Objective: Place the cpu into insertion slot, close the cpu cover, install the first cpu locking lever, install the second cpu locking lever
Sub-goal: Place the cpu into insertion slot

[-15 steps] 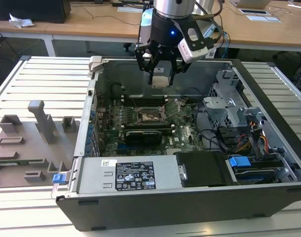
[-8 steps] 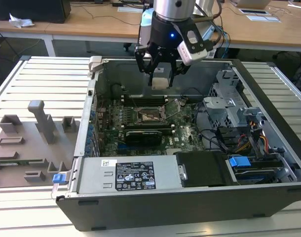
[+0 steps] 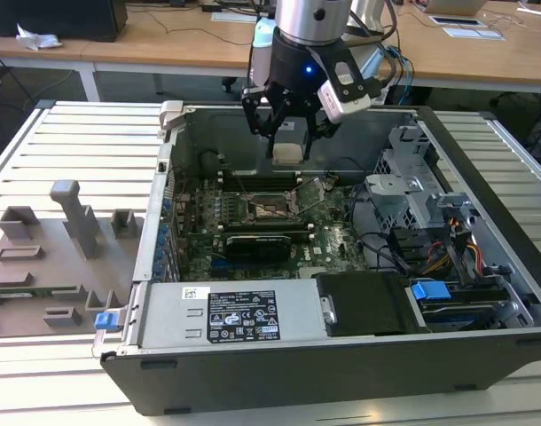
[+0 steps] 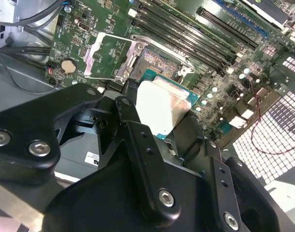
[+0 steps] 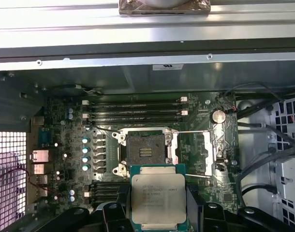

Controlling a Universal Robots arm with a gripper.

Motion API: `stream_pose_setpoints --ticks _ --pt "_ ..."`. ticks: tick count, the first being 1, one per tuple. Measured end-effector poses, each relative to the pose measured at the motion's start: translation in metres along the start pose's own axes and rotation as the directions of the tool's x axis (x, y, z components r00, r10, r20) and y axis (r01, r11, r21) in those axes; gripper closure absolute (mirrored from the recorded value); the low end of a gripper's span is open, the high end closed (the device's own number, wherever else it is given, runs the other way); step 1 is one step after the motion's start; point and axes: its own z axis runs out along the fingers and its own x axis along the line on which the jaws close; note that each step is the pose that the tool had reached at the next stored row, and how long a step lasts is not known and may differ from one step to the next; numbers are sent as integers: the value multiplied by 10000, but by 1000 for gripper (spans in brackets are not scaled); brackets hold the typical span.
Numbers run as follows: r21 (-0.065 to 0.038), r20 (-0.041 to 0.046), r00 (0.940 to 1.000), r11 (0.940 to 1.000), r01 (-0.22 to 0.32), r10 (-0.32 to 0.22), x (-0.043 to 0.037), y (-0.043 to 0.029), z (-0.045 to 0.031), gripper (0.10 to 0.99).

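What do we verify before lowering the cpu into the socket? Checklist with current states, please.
1. Grip: gripper shut on the cpu by its edges: ok.
2. Socket empty, contacts bare: ok.
3. cpu cover open, lying beside the socket: ok.
4. Locking levers unlatched, off the cover: ok.
5. cpu centred over the socket: cannot tell; in the exterior view it hangs well above the motherboard.
6. cpu orientation matching the socket: cannot tell.

Office-like lab: wooden desks (image 3: 164, 40) behind opened computer case (image 3: 341, 373).
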Motion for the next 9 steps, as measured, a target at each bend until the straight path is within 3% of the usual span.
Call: stream_pose_setpoints --ticks 9 --pt "1 0 10000 10000 0 0 -2 -6 64 541"
